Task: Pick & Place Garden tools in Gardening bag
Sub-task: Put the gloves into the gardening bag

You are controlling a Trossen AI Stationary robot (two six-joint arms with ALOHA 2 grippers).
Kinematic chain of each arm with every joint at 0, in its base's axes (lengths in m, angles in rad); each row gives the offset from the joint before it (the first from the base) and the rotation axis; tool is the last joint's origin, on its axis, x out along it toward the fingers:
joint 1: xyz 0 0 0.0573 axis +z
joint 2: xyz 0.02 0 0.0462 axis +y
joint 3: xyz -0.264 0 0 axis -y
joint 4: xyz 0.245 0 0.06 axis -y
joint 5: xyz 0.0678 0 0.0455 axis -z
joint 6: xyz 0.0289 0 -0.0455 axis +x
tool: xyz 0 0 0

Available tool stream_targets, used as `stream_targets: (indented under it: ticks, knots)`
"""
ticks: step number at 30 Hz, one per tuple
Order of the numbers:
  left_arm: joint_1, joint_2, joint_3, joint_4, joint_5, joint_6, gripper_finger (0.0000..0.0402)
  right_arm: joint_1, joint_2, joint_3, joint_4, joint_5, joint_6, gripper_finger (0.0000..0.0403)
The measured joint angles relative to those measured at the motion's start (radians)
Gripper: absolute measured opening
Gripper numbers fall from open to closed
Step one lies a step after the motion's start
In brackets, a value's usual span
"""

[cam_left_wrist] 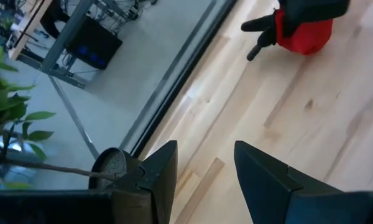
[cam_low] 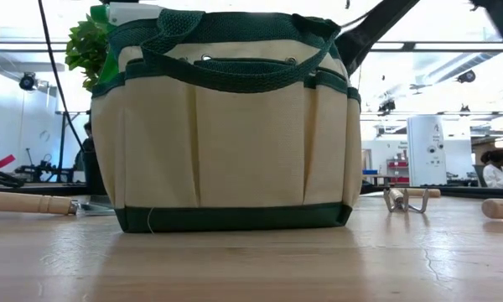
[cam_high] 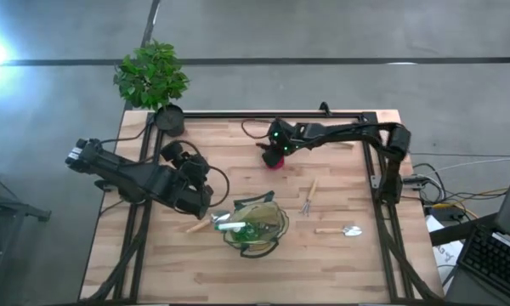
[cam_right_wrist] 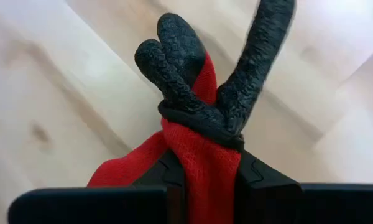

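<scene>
Toward the far middle of the table [cam_high: 195, 272], your right gripper [cam_high: 276, 153] has pinched its fingers on the red-and-black glove [cam_right_wrist: 199, 149]. Your right wrist view shows red fabric bunched between the jaws, with the glove's black textured fingers splaying away from the gripper, so its long axis runs along the gripper's line of sight. From above you see only a small red patch under the gripper.

Your gardening bag [cam_high: 255, 225] stands nearer the front, mouth up, well apart from the glove. A green-and-white piece [cam_high: 232, 226] pokes from its left side, and a wooden-handled trowel [cam_high: 202, 223] lies just beside it on the left. To the bag's right lie the hand rake [cam_high: 309, 198] and another trowel [cam_high: 340, 230], both apart from the bag.

Your left gripper [cam_left_wrist: 202, 171] sits left of the bag with its jaws apart and nothing between them. A potted plant [cam_high: 153, 81] stands at the far left corner.
</scene>
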Motion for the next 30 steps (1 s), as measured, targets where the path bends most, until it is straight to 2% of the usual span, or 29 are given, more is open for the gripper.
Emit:
stream_targets:
  ticks: [8, 12, 17, 25, 30]
  knots:
    - [0.000, -0.056, -0.007, 0.006, -0.041, -0.103, 0.0163, 0.074, -0.292, 0.002, 0.020, 0.014, -0.141, 0.0042]
    - [0.000, -0.061, -0.007, 0.011, -0.075, -0.110, 0.0162, 0.169, -0.428, 0.003, 0.048, 0.012, -0.199, 0.0042]
    - [0.000, -0.065, -0.007, 0.014, -0.081, -0.120, 0.0161, 0.327, -0.537, 0.003, 0.105, 0.025, -0.310, 0.0042]
    - [0.000, -0.071, -0.007, 0.017, -0.096, -0.132, 0.0161, 0.555, -0.554, -0.037, 0.270, 0.221, -0.456, 0.0042]
    - [0.000, -0.072, -0.007, 0.019, -0.096, -0.138, 0.0161, 0.627, -0.489, -0.112, 0.450, 0.251, -0.463, 0.0042]
